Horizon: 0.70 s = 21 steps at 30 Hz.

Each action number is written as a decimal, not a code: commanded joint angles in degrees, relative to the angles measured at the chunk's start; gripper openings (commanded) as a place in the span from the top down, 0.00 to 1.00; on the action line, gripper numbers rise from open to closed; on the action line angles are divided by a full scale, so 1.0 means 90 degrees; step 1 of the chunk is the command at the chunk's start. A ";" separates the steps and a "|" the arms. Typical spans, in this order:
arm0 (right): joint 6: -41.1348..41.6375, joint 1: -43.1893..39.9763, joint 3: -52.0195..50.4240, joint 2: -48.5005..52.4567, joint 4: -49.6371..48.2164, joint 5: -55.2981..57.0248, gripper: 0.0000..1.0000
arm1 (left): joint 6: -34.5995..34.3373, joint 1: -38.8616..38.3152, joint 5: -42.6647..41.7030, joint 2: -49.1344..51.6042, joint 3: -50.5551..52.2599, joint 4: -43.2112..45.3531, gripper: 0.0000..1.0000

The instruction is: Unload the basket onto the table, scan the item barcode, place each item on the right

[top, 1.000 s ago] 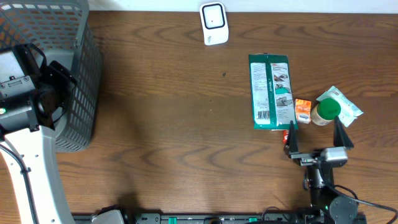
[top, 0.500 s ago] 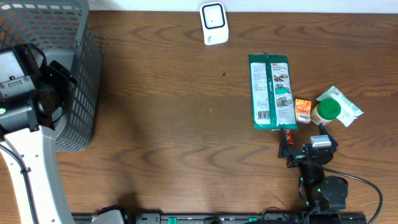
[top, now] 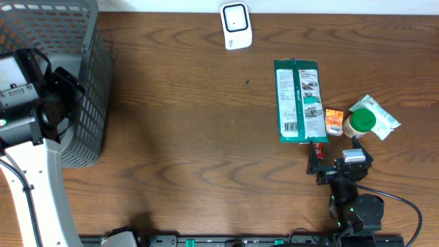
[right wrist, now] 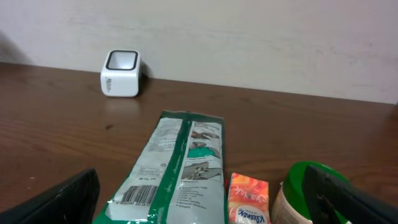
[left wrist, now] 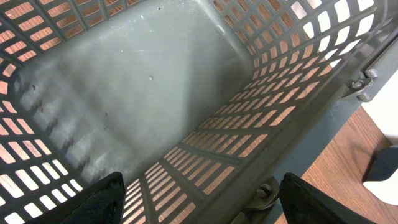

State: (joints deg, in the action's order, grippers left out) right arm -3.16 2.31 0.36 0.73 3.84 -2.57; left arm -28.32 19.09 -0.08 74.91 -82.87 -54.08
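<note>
Fingers spread and empty, the right gripper hovers by the table's front right edge, apparently poised to lift the barcode-up green packet toward the far-edge scanner, while the left gripper hangs agape over the corner basket.

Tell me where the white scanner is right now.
Overhead, the white scanner stands at the table's far edge, near the middle, beyond and left of the green-and-white packet, apart from it.

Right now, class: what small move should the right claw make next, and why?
Probably ease the open right claw forward onto the green packet: it lies just ahead, barcode up, with the scanner beyond it.
</note>
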 commanded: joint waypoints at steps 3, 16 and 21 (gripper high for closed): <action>-0.0012 -0.0092 -0.0005 -0.0046 0.0034 0.0087 0.01 | 0.0015 0.0032 0.0012 0.0036 -0.0056 -0.0036 0.20; -0.0012 -0.0092 -0.0005 -0.0046 0.0034 0.0087 0.01 | 0.0015 0.0032 0.0012 -0.0194 -0.0056 -0.0036 0.20; -0.0012 -0.0092 -0.0005 -0.0046 0.0034 0.0087 0.01 | 0.0015 0.0032 0.0012 -0.1115 -0.0039 -0.0036 0.20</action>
State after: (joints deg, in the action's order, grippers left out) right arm -3.16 2.31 0.36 0.73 3.84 -2.57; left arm -28.32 19.09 -0.05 71.48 -82.85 -54.19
